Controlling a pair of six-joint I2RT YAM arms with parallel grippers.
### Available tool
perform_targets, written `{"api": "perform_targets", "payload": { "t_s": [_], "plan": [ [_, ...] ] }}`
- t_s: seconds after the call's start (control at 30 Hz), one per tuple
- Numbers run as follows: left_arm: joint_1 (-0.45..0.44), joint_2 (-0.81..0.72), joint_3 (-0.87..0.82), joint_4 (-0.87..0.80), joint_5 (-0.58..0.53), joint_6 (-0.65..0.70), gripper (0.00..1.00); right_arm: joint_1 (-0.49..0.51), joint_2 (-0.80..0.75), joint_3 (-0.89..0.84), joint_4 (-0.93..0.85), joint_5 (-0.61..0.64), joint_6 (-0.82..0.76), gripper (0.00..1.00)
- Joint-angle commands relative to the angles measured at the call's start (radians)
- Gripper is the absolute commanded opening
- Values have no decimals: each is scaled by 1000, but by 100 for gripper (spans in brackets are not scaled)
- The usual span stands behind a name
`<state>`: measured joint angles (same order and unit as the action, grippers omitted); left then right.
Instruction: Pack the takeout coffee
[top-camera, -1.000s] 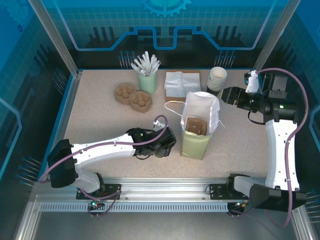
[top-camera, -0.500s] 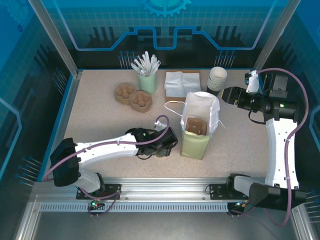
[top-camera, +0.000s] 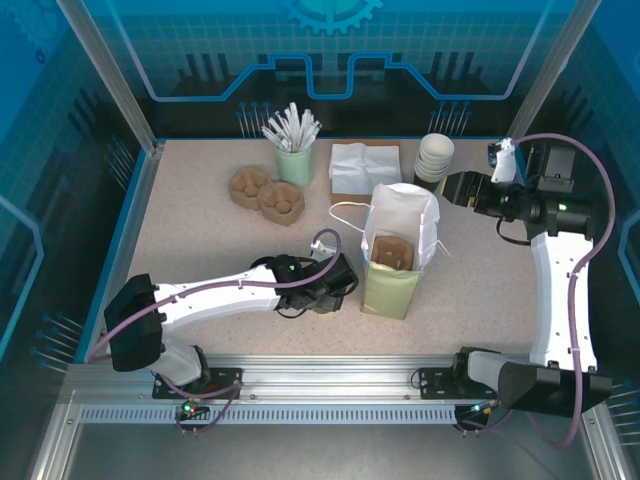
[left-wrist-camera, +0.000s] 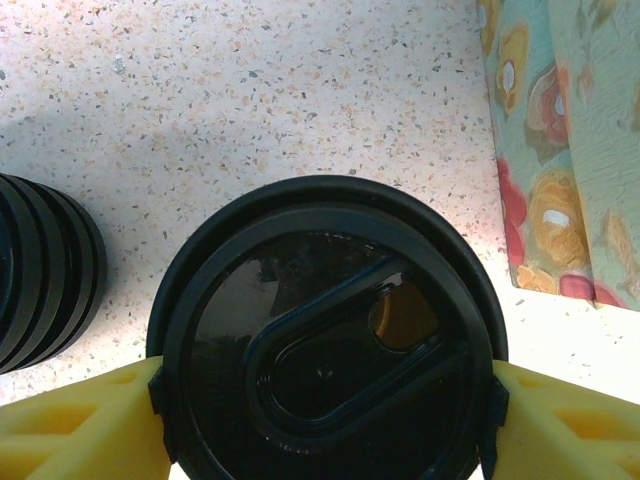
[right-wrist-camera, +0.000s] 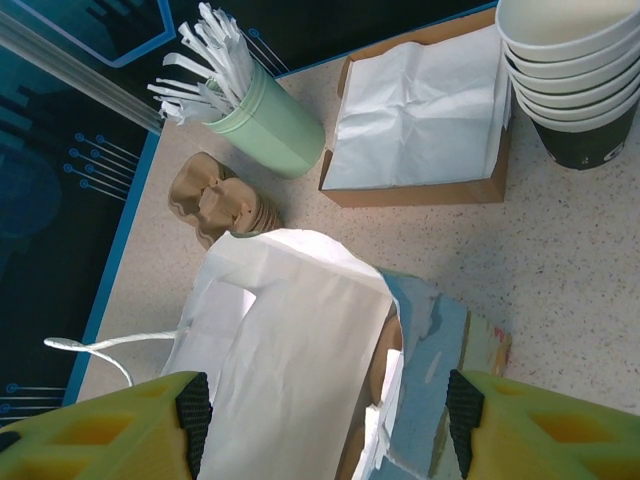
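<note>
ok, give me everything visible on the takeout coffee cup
The takeout coffee is seen from above: round glossy black plastic lid with an oval recess and a sip hole showing brown. It stands upright on the speckled table, between a ribbed black stack and the patterned bag. Yellow fingers of the left hand flank the lid; contact unclear.

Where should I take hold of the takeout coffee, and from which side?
Grip the takeout coffee across its round sides at the edge of the lid, coming straight down: it stands upright, lid facing up, with the fingers of the left hand on opposite sides.
</note>
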<state>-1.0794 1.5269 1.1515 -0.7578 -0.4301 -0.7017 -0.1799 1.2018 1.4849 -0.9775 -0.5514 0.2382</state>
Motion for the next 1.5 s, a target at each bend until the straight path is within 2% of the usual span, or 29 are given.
{"api": "perform_targets", "payload": {
  "t_s": [0.0,0.3,0.53,0.87,1.17,1.47],
  "plan": [
    [-2,32,-29,-26,69,-5,71,-16,23,3,19,-33,-73,67],
    [21,-44,-29,7,60,23,70,-4,126,61,44,-63,-216,68],
    [60,-140,7,-48,63,69,70,87,243,168,8,-5,-362,70],
    [109,-268,111,-164,78,159,70,187,468,370,-149,-12,-597,70],
    [140,-333,210,-251,101,217,70,221,513,431,-240,-13,-731,71],
    [173,-323,338,-326,126,270,71,238,604,511,-364,6,-827,71]
  ]
}}
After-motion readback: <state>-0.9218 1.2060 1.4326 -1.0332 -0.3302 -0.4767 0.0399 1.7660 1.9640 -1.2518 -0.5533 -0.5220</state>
